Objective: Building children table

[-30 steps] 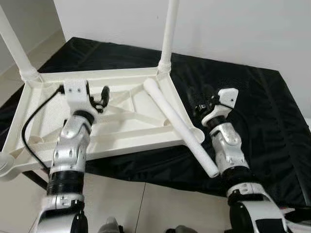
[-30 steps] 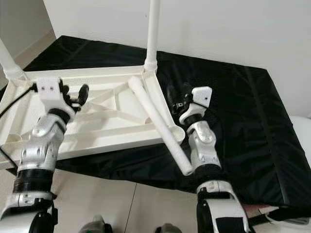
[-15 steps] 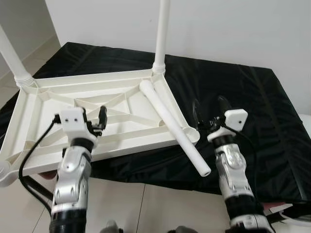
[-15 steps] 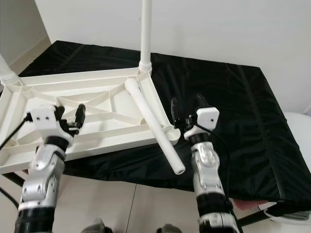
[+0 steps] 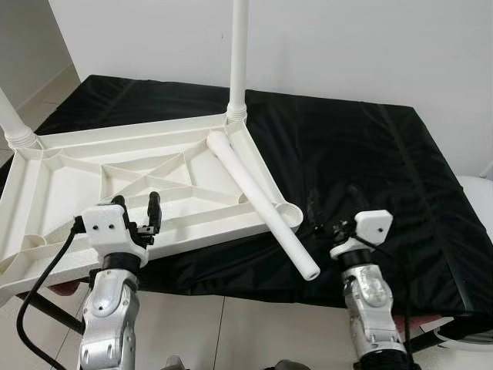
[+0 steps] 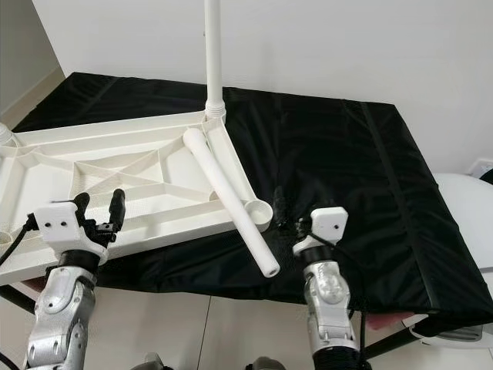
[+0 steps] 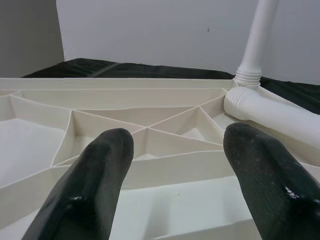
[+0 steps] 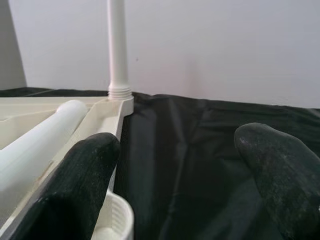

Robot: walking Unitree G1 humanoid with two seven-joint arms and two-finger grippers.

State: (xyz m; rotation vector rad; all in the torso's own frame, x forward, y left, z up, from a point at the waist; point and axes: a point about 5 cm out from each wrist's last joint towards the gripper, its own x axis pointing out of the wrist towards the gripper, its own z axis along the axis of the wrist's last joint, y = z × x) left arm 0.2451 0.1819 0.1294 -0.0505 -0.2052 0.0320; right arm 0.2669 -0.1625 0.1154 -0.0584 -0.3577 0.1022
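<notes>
**At the near edge of the upturned table top: both hands empty, loose leg waiting**

Just to the left of your right hand (image 6: 291, 210), whose fingers (image 8: 75, 185) stand apart around nothing, sits the empty corner socket (image 6: 260, 210) of the white table top (image 5: 123, 193). The loose leg (image 5: 258, 200) lies slantwise across that corner, its open end sticking out past the edge toward you and a little to the hand's inner side. The hand hovers over the black cloth (image 5: 370, 154) on the counter, near the leg but not touching it.

Your left hand (image 5: 135, 212) is also spread wide and holding nothing, poised at the near rim of the table top with the ribbed underside before it. Two legs already stand upright: one (image 5: 237, 58) at the far corner beyond the loose leg, another (image 5: 15, 123) at the far corner on the left hand's outer side.

To do this step well, I would take the loose leg near its middle so it balances, lift it clear of the rim, stand it upright and seat its end squarely in the socket. Steady the frame with your left hand, since the top looks light and may slide on the cloth.
</notes>
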